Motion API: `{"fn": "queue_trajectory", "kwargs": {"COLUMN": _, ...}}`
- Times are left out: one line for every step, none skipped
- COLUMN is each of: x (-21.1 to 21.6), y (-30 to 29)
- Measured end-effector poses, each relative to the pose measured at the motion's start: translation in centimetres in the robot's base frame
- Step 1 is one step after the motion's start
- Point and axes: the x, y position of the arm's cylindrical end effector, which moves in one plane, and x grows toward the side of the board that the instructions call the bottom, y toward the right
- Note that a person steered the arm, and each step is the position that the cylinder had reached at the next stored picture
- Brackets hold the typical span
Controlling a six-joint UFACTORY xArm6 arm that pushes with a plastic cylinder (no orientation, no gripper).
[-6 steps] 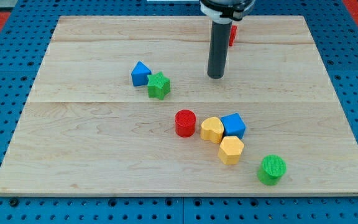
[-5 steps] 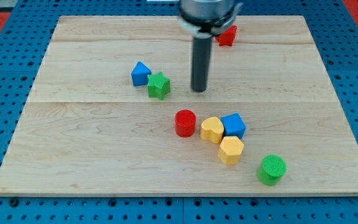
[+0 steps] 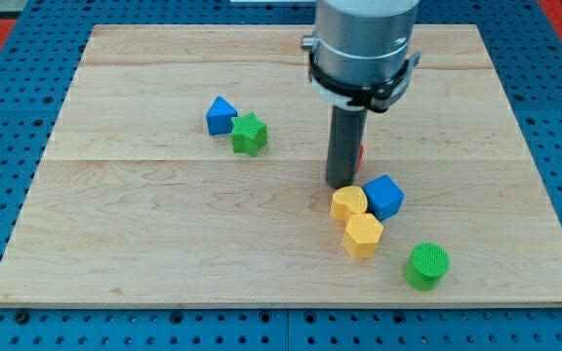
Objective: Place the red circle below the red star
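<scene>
You have the rod standing near the middle of the wooden board [image 3: 164, 224], with my tip [image 3: 339, 183] resting on the surface just above the yellow heart-like block [image 3: 348, 203]. There is no pincer on this arm, only the straight rod, so nothing is gripped or held.

Look at the right edge of the rod: a thin sliver of red [image 3: 360, 156] shows there, just above the blue block [image 3: 384, 196]. You cannot tell from this view whether that sliver is the red circle or the red star, since the rod and the arm's grey body [image 3: 362, 44] hide nearly all of it. No other red piece shows anywhere on the board.

Just below and right of my tip you see a tight cluster: the yellow heart-like block, the blue block touching its right side, and a yellow hexagon [image 3: 363, 235] touching the heart's lower edge. A green cylinder [image 3: 426, 265] sits apart from them, toward the lower right of the frame.

In the upper left part of the board, a blue triangular block [image 3: 220, 115] and a green star [image 3: 249, 134] sit touching each other, well apart from my tip.
</scene>
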Motion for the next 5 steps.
{"fn": "queue_trajectory", "kwargs": {"x": -3.1, "y": -0.2}}
{"fn": "queue_trajectory", "kwargs": {"x": -6.4, "y": -1.4}}
{"fn": "queue_trajectory", "kwargs": {"x": -6.0, "y": 0.3}}
{"fn": "queue_trajectory", "kwargs": {"x": -5.2, "y": 2.0}}
{"fn": "queue_trajectory", "kwargs": {"x": -7.0, "y": 3.1}}
